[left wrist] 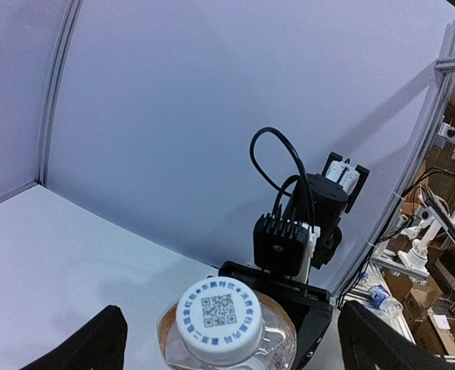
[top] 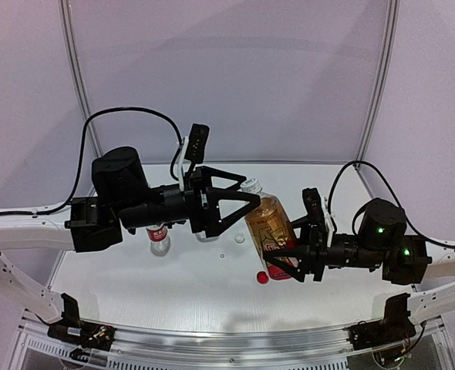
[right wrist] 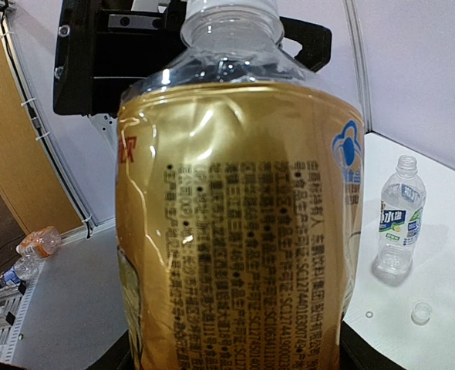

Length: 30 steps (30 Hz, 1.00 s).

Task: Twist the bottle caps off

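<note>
White cap (left wrist: 218, 320) still on amber bottle (top: 272, 223), over mid tabletop (top: 173, 285), tilted toward 11 o'clock. Right hand (top: 288, 262) grips its base; left hand (top: 249, 193) gapes wide, clear gaps at 3 and 9.

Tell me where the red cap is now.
In the top view the red cap lies loose on the table, right of centre, close to the lower end of the tilted amber bottle.
</note>
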Each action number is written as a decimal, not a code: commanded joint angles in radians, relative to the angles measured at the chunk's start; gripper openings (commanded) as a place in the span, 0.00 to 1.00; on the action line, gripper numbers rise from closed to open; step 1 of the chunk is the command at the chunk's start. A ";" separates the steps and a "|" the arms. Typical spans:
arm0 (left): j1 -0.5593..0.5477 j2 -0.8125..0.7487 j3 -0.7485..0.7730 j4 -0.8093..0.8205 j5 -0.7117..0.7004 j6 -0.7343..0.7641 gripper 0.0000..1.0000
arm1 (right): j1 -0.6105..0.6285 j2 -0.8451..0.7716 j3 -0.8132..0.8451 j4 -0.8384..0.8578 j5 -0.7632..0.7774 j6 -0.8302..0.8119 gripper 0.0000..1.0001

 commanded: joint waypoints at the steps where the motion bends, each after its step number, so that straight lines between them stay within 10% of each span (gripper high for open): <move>1: 0.013 -0.084 -0.026 -0.064 0.003 0.096 0.94 | 0.004 -0.004 0.014 -0.001 -0.046 0.004 0.50; 10: 0.063 -0.094 0.001 -0.076 0.106 0.083 0.67 | 0.003 0.050 0.046 0.021 -0.140 0.006 0.48; 22: 0.063 -0.041 0.040 -0.109 0.144 0.077 0.64 | 0.004 0.053 0.053 0.018 -0.149 0.004 0.47; 30: 0.060 -0.030 0.050 -0.112 0.160 0.075 0.28 | 0.003 0.058 0.054 0.015 -0.140 0.003 0.46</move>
